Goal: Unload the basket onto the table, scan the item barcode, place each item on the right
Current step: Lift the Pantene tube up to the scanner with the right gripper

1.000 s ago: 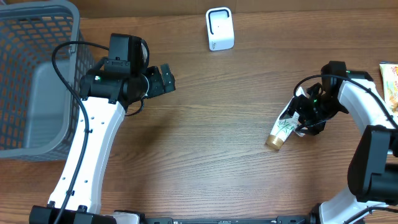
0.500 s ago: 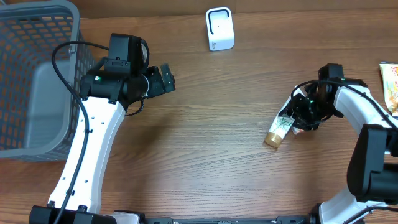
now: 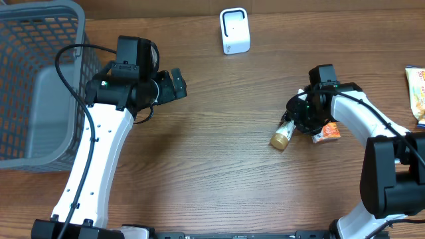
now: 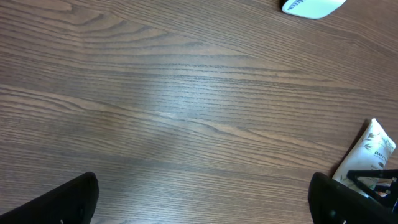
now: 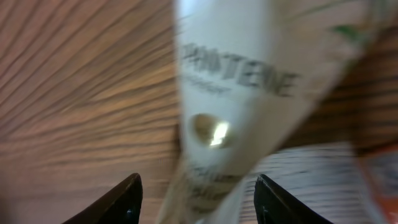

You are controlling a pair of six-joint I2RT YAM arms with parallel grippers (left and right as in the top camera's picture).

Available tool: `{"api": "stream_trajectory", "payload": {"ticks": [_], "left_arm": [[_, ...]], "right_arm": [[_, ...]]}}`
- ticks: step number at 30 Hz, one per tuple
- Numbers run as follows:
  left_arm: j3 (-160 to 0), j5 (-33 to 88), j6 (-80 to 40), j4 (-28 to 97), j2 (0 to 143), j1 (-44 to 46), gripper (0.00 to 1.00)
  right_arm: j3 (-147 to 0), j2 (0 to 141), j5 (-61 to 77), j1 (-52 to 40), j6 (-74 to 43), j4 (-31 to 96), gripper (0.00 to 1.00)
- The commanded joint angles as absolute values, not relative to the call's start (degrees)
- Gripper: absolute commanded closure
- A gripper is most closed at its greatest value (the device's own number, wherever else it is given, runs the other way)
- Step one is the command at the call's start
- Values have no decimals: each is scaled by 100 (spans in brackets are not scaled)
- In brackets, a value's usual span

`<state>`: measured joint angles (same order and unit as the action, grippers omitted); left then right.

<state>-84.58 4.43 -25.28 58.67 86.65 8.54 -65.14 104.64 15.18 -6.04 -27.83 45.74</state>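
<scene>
Where wood-grain counter (image 3: 219, 179) carries tube (image 3: 281, 136), scanner (image 3: 234, 30), basket (image 3: 33, 79): left claw (image 3: 178, 83) open; right claw (image 3: 294, 124) straddling tube, grip unclear.

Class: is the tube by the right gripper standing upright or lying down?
Lying down: overhead, the tube stretches flat along the table, cap toward lower left, other end under the right gripper.

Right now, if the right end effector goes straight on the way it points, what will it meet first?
The white tube, just ahead between the fingers of the right end effector; how near is unclear.
</scene>
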Motion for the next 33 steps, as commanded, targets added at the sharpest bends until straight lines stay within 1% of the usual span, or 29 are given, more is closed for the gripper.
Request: {"api": "stream_trajectory", "payload": {"ticks": [1,5,7,10,17,19,20,21,26,33], "left_arm": [[-8473,386,-2440,5848,8689,875,0],[-8473,388,-2440,5848,8689,875,0],[-8473,388,-2440,5846,8689,875,0],[-8473,386,-2440,5846,8689,864,0],[-8473,388,-2440,5846,8689,864,0],[-8473,388,-2440,5848,8689,867,0],[-8473,388,-2440,5846,8689,864,0],[-8473,388,-2440,5848,8689,864,0],[-8473,388,-2440,5848,8689,864,0],[-8473,388,-2440,5846,8689,864,0]], "right_arm": [[-6451,10460,858,-596,-3321,4635,45],[-6298,10479,576,-596,-3369,4554,48],[-6233,10492,585,-596,-3369,4501,53],[-6219,10492,631,-596,-3374,4434,67],[-6506,10490,923,-593,-3242,4427,85],[-6766,10490,928,-593,-3081,4668,85],[-6921,10490,943,-589,-3055,4762,88],[-7091,10490,1024,-587,-2985,4827,96],[-8119,10490,1236,-589,-2952,4941,96],[-9612,10543,1406,-718,-2051,4921,96]]}}
